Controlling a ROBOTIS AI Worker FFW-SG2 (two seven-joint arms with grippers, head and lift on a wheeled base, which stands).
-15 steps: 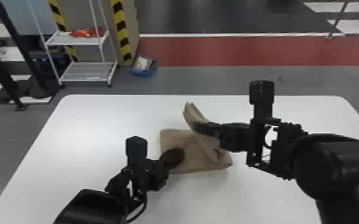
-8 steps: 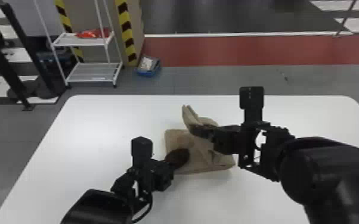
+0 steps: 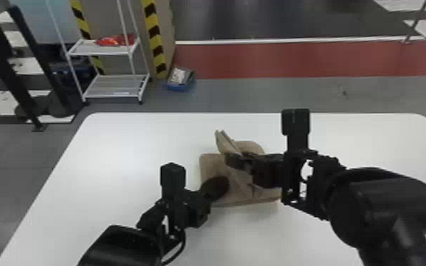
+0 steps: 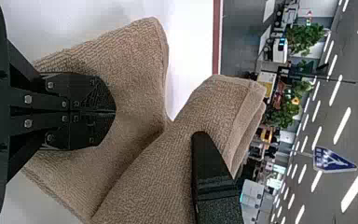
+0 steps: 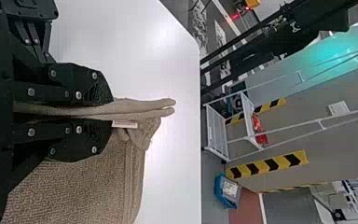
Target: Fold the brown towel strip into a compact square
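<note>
Head view, white table: stretching beneath both arms, showing rounded far corners.
Grey floor: running behind, meeting a red band farther off.
White rack: standing beyond the far left corner, bearing something red on its upper shelf.
Striped post: rising beside the rack, in yellow and black.
Blue bin: sitting on the floor near the post.
Left gripper: reaching forward and inward from the bottom edge, pointing over the towel's near left part.
Right gripper: reaching in from the right, across the towel, toward the left.
Brown towel strip: lying folded near the table's middle, raising a doubled flap at the right gripper.

Left wrist view, blue-and-white sign: hanging in the room, among long ceiling lights.
Green plants: standing in the background.
Left gripper: pressing its two fingers together above the cloth.
Towel: spreading under them, bending up into a thick fold beside one black finger of the right gripper.

Right wrist view, right gripper: pinching two towel layers between its fingers.
Layer ends: poking past the fingertips, near a small white tag.
</note>
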